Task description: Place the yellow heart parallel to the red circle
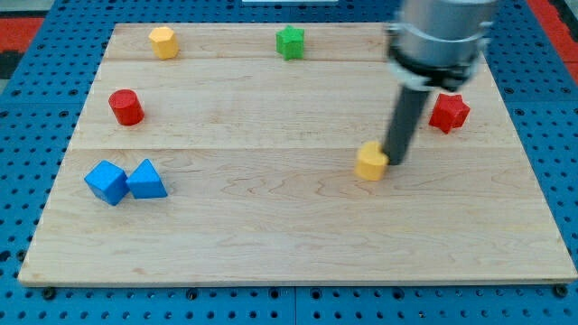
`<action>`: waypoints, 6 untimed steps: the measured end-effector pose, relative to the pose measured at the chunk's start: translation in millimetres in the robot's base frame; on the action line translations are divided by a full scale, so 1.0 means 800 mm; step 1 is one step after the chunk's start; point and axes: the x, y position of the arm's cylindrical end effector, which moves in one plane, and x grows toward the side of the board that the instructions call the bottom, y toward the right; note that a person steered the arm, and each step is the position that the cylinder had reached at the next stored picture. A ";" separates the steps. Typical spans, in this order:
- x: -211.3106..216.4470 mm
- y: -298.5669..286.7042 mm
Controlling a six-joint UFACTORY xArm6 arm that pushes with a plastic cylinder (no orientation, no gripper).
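Right of centre, my tip (395, 162) touches the yellow heart (371, 162), apparently to shove it left toward the red circle (126, 106); no jaws.

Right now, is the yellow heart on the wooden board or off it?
On it: the yellow heart sits on the board, with my tip at its right side.

Wooden board (298, 244) — perhaps seven blocks.
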 end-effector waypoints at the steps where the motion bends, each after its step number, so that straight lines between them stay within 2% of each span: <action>1: 0.003 -0.064; 2: 0.034 -0.067; 3: 0.016 -0.163; 4: -0.023 -0.213; 5: 0.033 -0.172; 6: 0.049 -0.222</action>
